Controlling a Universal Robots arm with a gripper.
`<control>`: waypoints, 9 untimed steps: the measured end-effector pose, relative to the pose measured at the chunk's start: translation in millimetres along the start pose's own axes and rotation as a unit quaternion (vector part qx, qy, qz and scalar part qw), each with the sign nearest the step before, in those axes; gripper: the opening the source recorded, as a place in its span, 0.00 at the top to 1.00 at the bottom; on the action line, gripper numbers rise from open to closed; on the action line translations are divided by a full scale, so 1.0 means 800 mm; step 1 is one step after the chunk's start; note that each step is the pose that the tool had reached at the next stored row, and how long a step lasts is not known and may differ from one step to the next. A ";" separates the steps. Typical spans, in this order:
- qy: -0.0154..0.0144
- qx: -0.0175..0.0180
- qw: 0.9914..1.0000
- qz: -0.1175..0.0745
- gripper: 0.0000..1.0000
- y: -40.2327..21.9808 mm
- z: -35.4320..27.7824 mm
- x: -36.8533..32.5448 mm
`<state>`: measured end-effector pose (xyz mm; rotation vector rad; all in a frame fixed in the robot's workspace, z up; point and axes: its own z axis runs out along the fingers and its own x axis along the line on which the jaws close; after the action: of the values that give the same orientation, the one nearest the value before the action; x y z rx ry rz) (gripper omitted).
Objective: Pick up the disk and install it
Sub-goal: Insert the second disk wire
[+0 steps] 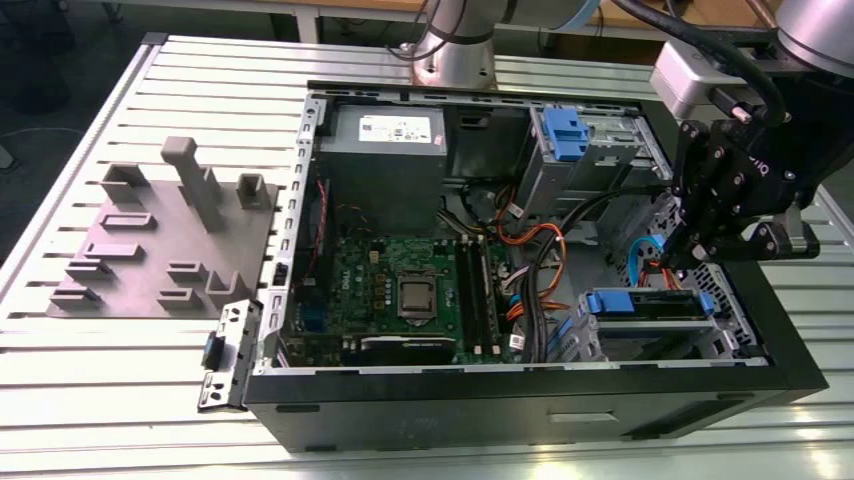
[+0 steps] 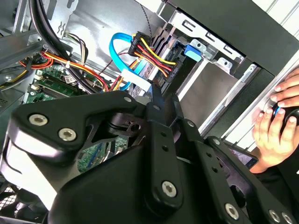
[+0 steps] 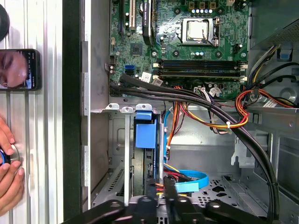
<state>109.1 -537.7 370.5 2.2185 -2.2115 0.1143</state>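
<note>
The disk (image 1: pixel 654 303) is seen lying in the drive bay (image 1: pixel 654 337) of the computer case (image 1: pixel 534 410). Its long side runs away from the motherboard (image 1: pixel 400 290), with the blue end (image 3: pixel 145 130) nearest the motherboard. The gripper (image 1: pixel 683 262) is held just above the bay, over the disk's other end. It is almost closed.

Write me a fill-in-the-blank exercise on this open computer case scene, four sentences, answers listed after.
1. The gripper hangs over the drive bays at the exterior view's ____ side of the case.
2. The drive carrier seated in the bay has a handle coloured ____.
3. A grey block of test shapes lies on the table at the exterior view's ____ of the case.
4. On the motherboard, the processor socket has no ____ mounted on it.

Missing words: right; blue; left; cooler
</note>
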 end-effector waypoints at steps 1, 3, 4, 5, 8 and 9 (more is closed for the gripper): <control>0.000 0.000 1.000 0.000 0.76 0.0000 0.0000 0.0000; 0.000 0.000 1.000 0.000 0.76 0.0000 0.0000 0.0000; 0.000 0.000 1.000 0.000 0.76 0.0000 0.0000 0.0000; 0.000 0.000 1.000 0.000 0.76 0.0000 0.0000 0.0000; -0.001 0.000 1.000 0.000 0.76 0.0000 0.0000 0.0000; -0.001 0.000 1.000 0.000 0.76 0.0000 0.0000 0.0000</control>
<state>109.1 -537.7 370.5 2.2193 -2.2124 0.1125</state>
